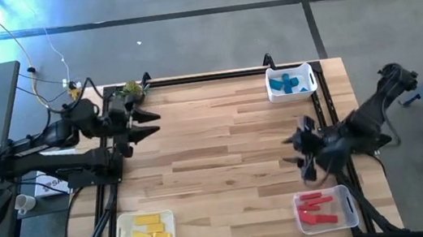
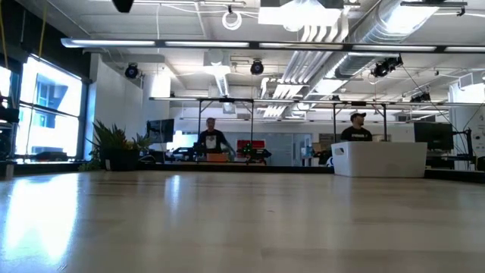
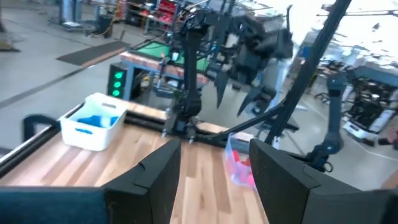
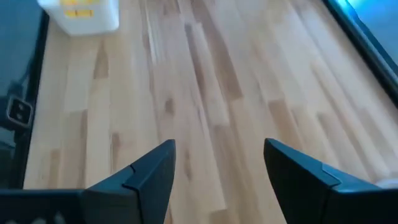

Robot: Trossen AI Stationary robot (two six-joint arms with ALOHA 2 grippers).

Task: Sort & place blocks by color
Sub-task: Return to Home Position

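Note:
The blocks lie sorted in three bins. Yellow blocks [image 1: 150,232] fill the white bin at the near left corner, red blocks [image 1: 317,208] the clear bin at the near right, and blue blocks [image 1: 286,83] the white bin at the far right. My left gripper [image 1: 149,123] hangs open over the far left of the table, empty; its wrist view shows open fingers [image 3: 214,168], the blue blocks [image 3: 96,119] and the red blocks [image 3: 240,165]. My right gripper [image 1: 297,150] hovers open above the right side, just beyond the red bin, holding nothing [image 4: 217,168].
A small green leafy clump [image 1: 132,88] sits at the far left edge behind my left gripper. The wooden tabletop [image 1: 217,159] lies between the bins. Black frame rails run along the table's sides. In the low view, people stand in the room behind the white bin [image 2: 379,159].

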